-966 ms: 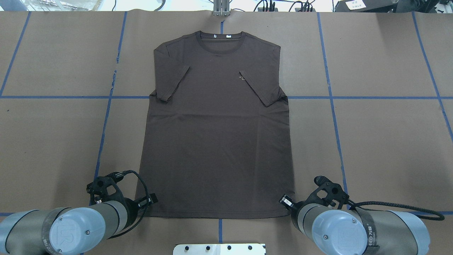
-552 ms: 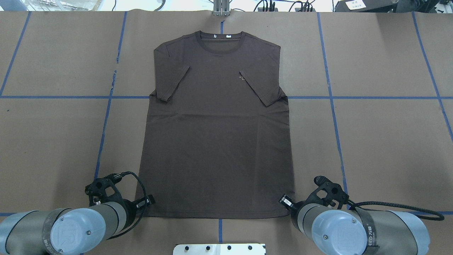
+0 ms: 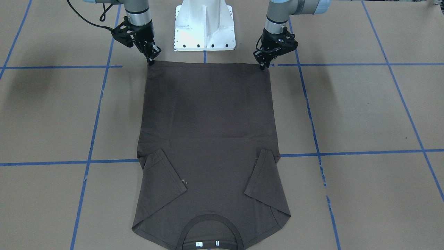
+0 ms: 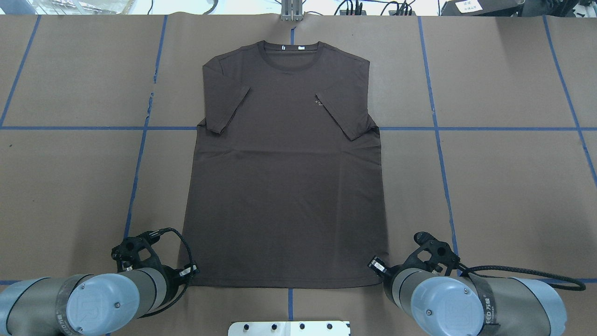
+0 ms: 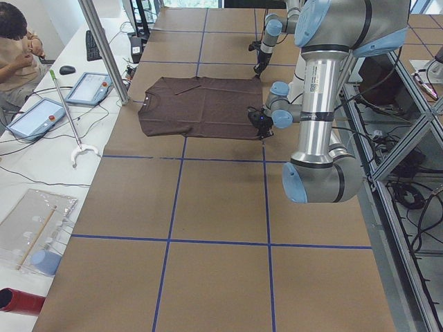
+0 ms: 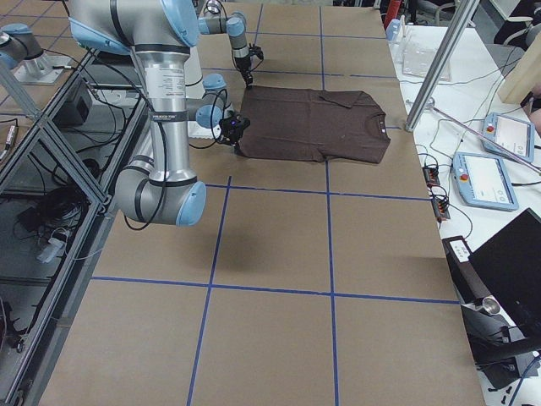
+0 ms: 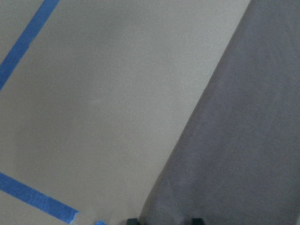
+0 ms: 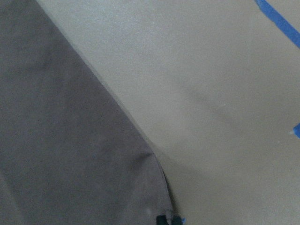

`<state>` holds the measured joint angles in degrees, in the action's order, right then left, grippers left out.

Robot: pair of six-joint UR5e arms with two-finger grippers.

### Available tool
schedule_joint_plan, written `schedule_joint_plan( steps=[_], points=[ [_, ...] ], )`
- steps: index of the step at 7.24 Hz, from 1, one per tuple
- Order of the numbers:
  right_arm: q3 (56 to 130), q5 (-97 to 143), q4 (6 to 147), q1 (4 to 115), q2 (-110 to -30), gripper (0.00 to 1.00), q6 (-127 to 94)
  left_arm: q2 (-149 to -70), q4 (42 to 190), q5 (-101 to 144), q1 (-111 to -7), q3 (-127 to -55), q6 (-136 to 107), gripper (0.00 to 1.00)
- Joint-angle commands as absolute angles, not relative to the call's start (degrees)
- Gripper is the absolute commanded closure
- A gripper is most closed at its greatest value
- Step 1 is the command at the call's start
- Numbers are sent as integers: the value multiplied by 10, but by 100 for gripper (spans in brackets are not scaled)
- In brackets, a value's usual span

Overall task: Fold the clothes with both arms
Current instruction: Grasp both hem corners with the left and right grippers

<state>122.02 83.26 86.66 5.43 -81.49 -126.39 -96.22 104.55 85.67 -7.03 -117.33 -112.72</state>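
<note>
The dark brown T-shirt (image 4: 284, 186) lies flat on the brown table, collar (image 4: 292, 58) far from me, both sleeves folded inward, hem towards my base. My left gripper (image 3: 263, 66) is at the hem's left corner. In the left wrist view its two fingertips (image 7: 165, 220) stand apart, open, straddling the cloth's (image 7: 243, 140) edge. At the hem's other corner, my right gripper (image 3: 151, 61) touches the cloth. In the right wrist view its fingertips (image 8: 168, 219) sit close together, shut on the puckered corner of the shirt (image 8: 61, 140).
Blue tape lines (image 4: 135, 186) grid the brown paper table. The white pedestal base (image 3: 204, 24) stands just behind the hem. A metal pole (image 5: 104, 48), tablets (image 5: 90, 86) and a seated person (image 5: 17, 48) are beyond the collar end, off the paper.
My left gripper has slid a little outward and back towards the base, along the hem's left corner. The right arm and the shirt have stayed still.
</note>
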Motion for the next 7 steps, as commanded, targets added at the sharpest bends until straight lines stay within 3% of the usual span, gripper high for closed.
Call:
schedule_joint_plan(
  steps=[1, 7],
  points=[
    [1242, 840, 867, 61, -843, 100, -1263, -960, 1043, 902, -71, -1206, -1128, 100],
    [1390, 904, 925, 82, -883, 100, -1260, -967, 992, 959, -59, -1347, -1174, 100]
  ],
)
